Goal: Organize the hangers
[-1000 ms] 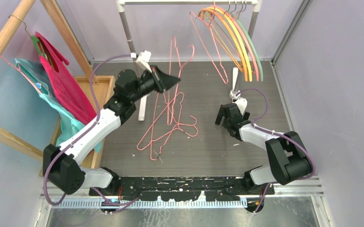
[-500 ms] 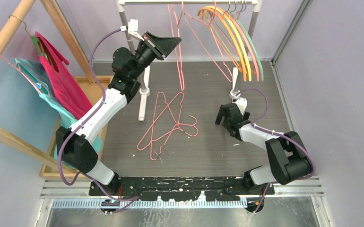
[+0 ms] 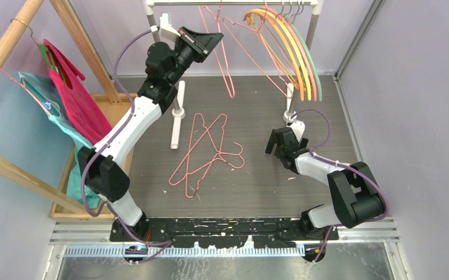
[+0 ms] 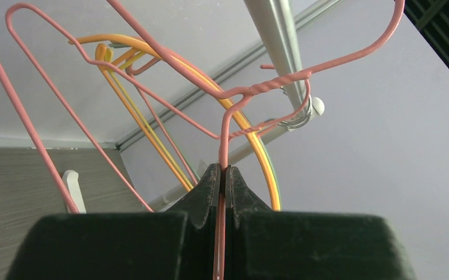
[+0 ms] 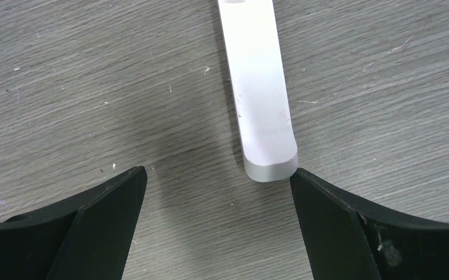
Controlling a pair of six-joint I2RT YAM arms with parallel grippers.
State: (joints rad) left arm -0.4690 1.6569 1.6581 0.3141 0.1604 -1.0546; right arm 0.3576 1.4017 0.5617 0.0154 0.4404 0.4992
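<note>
Pink wire stands out from above: the left gripper [image 3: 216,39], raised toward 12 o'clock, is clamped on a hanger [image 3: 230,90] whose hook reaches the rail [image 3: 239,3]. At its 3 o'clock the orange, yellow and green hung hangers [image 3: 305,76] crowd that rail. Loose hangers [image 3: 207,153] lie tangled mid-table [image 3: 257,175]. At their 3 o'clock the right gripper [image 3: 276,143] sits low, spread wide and empty.

The left wrist view shows the left gripper [image 4: 225,175] pinching the hanger [image 4: 274,80] tight, its twisted neck beside the rail [image 4: 274,29]; I cannot tell whether the hook is over it. The hung hangers [image 4: 260,154] curve behind.

In the right wrist view the right gripper [image 5: 217,172] gapes over bare table [image 5: 94,87], with a white rack foot [image 5: 260,87] at 12 o'clock.
</note>
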